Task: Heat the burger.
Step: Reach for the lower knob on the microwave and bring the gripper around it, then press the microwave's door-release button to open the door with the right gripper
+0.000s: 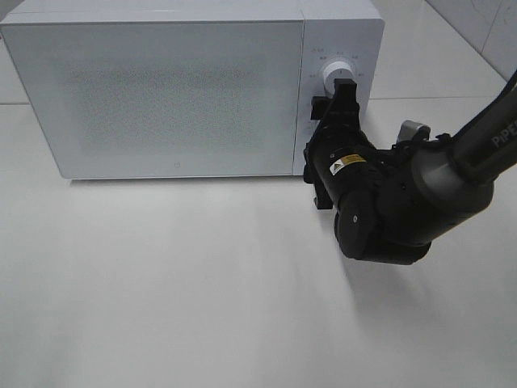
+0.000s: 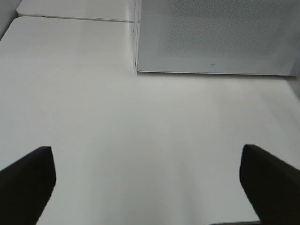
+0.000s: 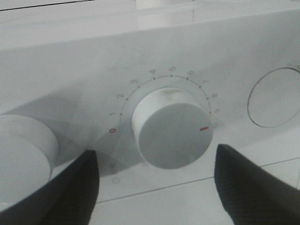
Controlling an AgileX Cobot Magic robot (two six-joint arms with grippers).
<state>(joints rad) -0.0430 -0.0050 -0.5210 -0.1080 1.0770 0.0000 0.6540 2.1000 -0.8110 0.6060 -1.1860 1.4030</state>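
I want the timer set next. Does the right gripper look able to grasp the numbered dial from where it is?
Probably yes. The right gripper is open directly in front of the numbered dial, with one finger on each side and nothing between them.

Free to pass across the white table [image 1: 161,307] in front of the shut microwave [image 1: 161,89]. Blocked near the right end by the right arm [image 1: 420,190], with the right gripper [image 3: 153,157] spread either side of the dial [image 3: 171,129].

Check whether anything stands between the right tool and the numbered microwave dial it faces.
Nothing visible does. The right tool faces the numbered dial directly, its fingers apart on either side and not touching it. The burger is not in view; the microwave door is shut.
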